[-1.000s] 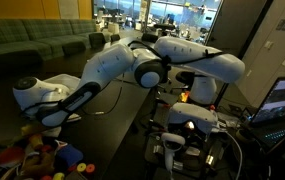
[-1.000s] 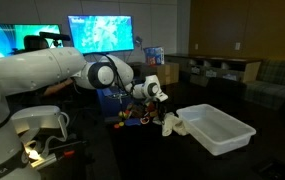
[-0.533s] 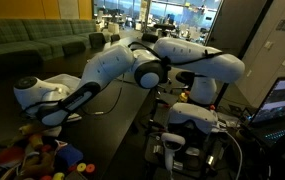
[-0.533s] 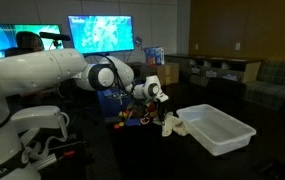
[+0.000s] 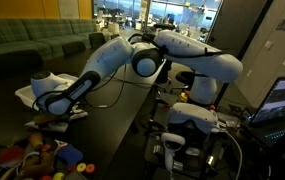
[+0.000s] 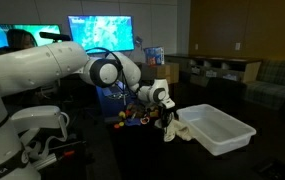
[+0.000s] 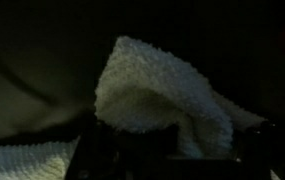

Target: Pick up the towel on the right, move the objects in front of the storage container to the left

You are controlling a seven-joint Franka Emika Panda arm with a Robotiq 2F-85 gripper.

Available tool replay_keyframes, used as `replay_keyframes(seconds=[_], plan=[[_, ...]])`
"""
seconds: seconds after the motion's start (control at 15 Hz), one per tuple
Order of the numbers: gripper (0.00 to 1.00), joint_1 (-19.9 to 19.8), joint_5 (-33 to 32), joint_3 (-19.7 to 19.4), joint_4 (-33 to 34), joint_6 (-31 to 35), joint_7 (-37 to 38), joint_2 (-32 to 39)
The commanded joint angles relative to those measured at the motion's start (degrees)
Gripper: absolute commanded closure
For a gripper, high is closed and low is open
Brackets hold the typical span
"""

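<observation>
Towel (image 6: 174, 129): white terry, bunched in a small heap just beside the near-left corner of the storage container (image 6: 220, 130), touching or almost touching its wall. In the wrist view the towel (image 7: 152, 90) fills the middle of the frame, one fold standing up in a rounded peak, the rest trailing off to the lower left.

Gripper (image 6: 165, 104): directly above the towel, on the side away from the container, pointing down at it. Wrist view is dark and blurred. Dark fingers (image 7: 90, 152) show along the bottom edge on either side of the raised fold, nearly closed. The jaws are most likely pinching the cloth.

Storage container: white, rectangular, open-topped, on the dark table (image 6: 132, 150).

Small objects (image 6: 132, 119): a cluster of coloured items, further from the container than the towel, behind the arm's wrist. In an exterior view the same kind of coloured clutter (image 5: 42, 155) lies low in the frame, under the outstretched arm (image 5: 142, 60).

Arm (image 6: 42, 75): reaches across towards the container, elbow high.

Background, behind the container: a couch and low cabinets.
</observation>
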Motion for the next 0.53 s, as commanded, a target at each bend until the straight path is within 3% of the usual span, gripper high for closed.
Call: replay_keyframes(seconds=[0.0,0.47], plan=[[0.96,-4.7,2.4,4.0,-13.8,4.9,-4.3,-6.5],[0.96,-11.9,4.3,5.2,-31.7,7.4,-3.6,-15.2]])
